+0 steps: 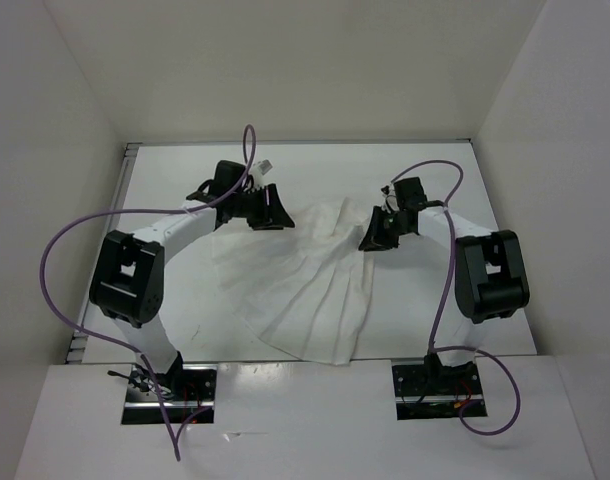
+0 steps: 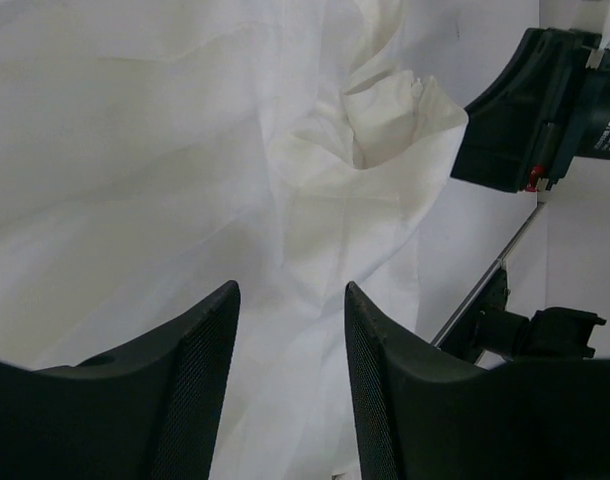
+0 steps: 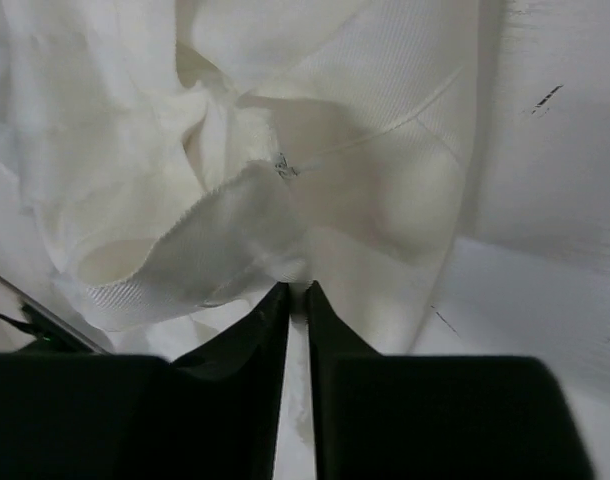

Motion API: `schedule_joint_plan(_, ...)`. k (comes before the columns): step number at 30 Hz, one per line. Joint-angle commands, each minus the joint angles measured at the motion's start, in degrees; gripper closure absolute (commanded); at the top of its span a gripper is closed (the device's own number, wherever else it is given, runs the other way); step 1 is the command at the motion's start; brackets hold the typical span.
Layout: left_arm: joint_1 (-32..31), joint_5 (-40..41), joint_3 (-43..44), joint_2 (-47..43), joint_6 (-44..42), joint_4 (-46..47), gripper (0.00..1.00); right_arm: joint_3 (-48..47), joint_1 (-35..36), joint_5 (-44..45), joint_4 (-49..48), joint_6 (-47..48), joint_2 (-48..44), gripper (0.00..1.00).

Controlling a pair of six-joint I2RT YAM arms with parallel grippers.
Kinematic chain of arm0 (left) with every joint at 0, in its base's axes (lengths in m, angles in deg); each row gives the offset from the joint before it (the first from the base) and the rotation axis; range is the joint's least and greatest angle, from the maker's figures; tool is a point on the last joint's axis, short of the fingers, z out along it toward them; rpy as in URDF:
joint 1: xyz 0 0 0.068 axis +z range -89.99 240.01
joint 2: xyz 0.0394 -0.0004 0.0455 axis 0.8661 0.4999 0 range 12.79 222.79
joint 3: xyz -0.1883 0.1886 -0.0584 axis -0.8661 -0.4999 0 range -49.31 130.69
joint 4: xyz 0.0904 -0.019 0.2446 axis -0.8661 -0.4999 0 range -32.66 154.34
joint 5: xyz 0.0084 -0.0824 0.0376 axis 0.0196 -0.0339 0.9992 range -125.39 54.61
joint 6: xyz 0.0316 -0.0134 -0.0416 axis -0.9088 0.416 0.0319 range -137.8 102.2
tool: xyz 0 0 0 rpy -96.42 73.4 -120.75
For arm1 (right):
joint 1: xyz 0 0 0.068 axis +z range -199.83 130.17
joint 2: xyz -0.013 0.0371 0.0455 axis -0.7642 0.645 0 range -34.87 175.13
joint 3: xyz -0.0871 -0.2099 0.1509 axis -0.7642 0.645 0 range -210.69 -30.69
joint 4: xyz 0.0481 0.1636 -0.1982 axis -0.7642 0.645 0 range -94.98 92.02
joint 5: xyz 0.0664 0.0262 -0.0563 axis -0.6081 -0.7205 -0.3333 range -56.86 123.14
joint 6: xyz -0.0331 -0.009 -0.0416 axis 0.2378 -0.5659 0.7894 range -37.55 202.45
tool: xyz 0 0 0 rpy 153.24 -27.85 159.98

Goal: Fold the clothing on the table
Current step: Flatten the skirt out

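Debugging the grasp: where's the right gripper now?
In the top view, the right gripper sits right of centre, on the far right corner of the clothing, across from the left gripper.

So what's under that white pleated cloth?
The thin white pleated cloth lies spread on the flat white table, which shows around its edges. The tabletop beneath is covered, so anything under there cannot be seen.

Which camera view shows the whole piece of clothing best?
The top external view: the clothing shows nearly whole there, fanned out with its pleats across the table. The left wrist view shows only part, with a rumpled corner; the right wrist view shows only a bunched fold close up.
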Motion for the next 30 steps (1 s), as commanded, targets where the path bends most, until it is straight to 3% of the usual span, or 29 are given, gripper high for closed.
schedule_joint_plan(1,0.5,-1.2,-1.0,-4.3,-0.9,2.6,0.46,-2.5,-1.2,-5.0,-4.6,0.0,0.3,0.87)
schedule_joint_plan(2,0.5,-1.2,-1.0,-4.3,-0.9,2.6,0.46,-2.5,-1.2,-6.2,-4.6,0.0,-0.2,1.0)
schedule_joint_plan(5,1.0,-1.8,-1.6,-5.5,-0.4,2.6,0.46,-3.1,-0.4,-4.8,-4.6,-1.4,-7.2,1.0)
schedule_joint_plan(7,1.0,-1.8,-2.2,-6.1,-0.4,2.6,0.46,-7.3,1.7,3.5,0.2,-1.4,-14.3,1.0)
schedule_joint_plan(8,1.0,-1.8,-2.2,-7.0,-0.4,2.6,0.46,-7.3,1.7,3.5,1.9,-1.4,-16.7,1.0)
schedule_joint_plan(11,1.5,-1.2,-2.8,-8.6,0.1,2.6,0.46,-14.8,2.2,19.9,9.8,-1.4,-24.9,1.0)
schedule_joint_plan(15,2.2,-0.7,-4.0,-10.2,0.1,2.6,0.46,-23.4,2.2,30.6,17.0,-1.4,-30.4,1.0)
schedule_joint_plan(18,2.8,-0.7,-4.6,-10.9,0.7,2.6,0.46,-26.9,2.2,29.5,17.6,-2.0,-31.8,1.0)
schedule_joint_plan(20,3.3,-1.3,-4.6,-10.9,0.7,2.6,0.46,-27.6,2.2,23.0,15.7,-2.0,-31.8,1.0)
schedule_joint_plan(30,4.6,0.3,-9.1,-15.9,2.4,3.7,0.46,-25.0,7.1,12.9,12.8,-2.3,-21.1,1.0)
